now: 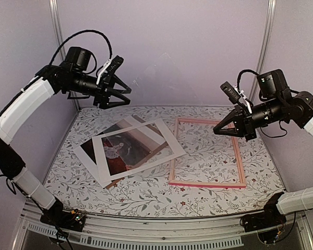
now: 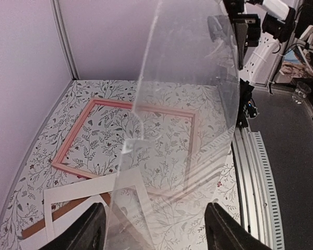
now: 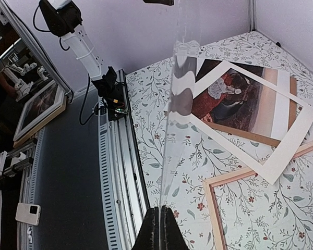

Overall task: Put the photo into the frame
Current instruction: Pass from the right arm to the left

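From the top camera, the photo point(image 1: 122, 151) lies on the floral table point(image 1: 146, 200) at about 9 o'clock from the table's middle, showing through the cutout of a tilted white mat board point(image 1: 167, 139), with a brown backing board point(image 1: 115, 182) poking out at 6 o'clock. The frame point(image 1: 206, 184) lies flat at 3 o'clock from the photo, with only tabletop inside its rails, and the mat's corner overlaps its left rail. Both arms are raised. The left gripper point(image 1: 127, 97) is at 10 o'clock with its jaws spread, and the right gripper point(image 1: 217, 130) at 3 o'clock is pinched together. A clear pane point(image 1: 169, 83) between them is barely visible. In the left wrist view, the two fingers point(image 2: 91, 229) stand wide apart at 6 o'clock with the near end of the clear pane point(image 2: 188, 104) rising from the gap; whether the pads touch it cannot be told. The frame point(image 2: 73, 140) lies behind at 9 o'clock, and the mat point(image 2: 78, 190) is at 7 o'clock. In the right wrist view, the right gripper point(image 3: 159, 229) at 6 o'clock is clamped on the pane point(image 3: 172, 130), seen nearly edge-on and running toward 12 o'clock. The photo point(image 3: 229, 99) sits under the mat point(image 3: 287, 146) at 2 o'clock, and a corner of the frame point(image 3: 235, 177) shows at 5 o'clock.
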You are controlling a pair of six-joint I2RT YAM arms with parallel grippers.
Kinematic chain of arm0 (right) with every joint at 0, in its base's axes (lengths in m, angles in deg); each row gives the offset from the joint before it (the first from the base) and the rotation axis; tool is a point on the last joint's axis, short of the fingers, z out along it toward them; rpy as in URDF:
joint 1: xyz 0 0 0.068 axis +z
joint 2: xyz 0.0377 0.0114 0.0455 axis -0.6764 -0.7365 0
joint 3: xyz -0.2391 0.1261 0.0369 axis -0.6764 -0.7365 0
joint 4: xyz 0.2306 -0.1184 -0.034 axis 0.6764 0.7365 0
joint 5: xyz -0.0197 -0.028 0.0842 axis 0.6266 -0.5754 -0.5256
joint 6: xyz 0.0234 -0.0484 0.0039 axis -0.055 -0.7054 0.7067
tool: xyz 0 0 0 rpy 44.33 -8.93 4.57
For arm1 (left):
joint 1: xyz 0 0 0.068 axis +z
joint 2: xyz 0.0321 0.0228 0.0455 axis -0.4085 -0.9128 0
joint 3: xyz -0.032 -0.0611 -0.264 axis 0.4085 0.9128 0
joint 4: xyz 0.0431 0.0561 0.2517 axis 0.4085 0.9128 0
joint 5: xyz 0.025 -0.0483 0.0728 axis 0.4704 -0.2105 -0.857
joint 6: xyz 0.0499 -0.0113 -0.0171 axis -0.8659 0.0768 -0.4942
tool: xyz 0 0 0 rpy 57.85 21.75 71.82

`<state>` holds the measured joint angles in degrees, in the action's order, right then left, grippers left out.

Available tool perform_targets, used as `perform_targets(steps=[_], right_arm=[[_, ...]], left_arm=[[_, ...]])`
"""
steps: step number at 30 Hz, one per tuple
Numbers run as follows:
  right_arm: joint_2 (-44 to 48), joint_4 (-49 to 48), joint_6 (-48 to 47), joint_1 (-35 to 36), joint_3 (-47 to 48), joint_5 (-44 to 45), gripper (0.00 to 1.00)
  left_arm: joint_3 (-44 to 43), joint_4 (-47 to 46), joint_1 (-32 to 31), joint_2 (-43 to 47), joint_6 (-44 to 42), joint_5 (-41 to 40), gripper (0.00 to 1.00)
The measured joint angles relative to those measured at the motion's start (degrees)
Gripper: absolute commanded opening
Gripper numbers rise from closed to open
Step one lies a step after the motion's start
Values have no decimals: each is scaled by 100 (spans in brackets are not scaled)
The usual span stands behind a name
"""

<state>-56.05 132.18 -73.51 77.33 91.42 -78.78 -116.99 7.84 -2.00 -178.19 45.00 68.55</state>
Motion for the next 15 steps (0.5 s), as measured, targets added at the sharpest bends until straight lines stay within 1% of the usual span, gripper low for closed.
perform_targets(steps=[4, 8, 12, 15], right_arm=[[-114, 26, 28, 7, 11, 120, 0], [-199, 52, 66, 9, 22, 247, 0], [-229, 87, 118, 9, 122, 433, 0], [-280, 105, 140, -2, 229, 573, 0]], left_arm=[[192, 11, 4, 37, 28, 33, 57], [328, 37, 4, 37, 81, 17, 45], [396, 66, 4, 46, 114, 24, 38], [612, 74, 4, 116, 155, 22, 36]])
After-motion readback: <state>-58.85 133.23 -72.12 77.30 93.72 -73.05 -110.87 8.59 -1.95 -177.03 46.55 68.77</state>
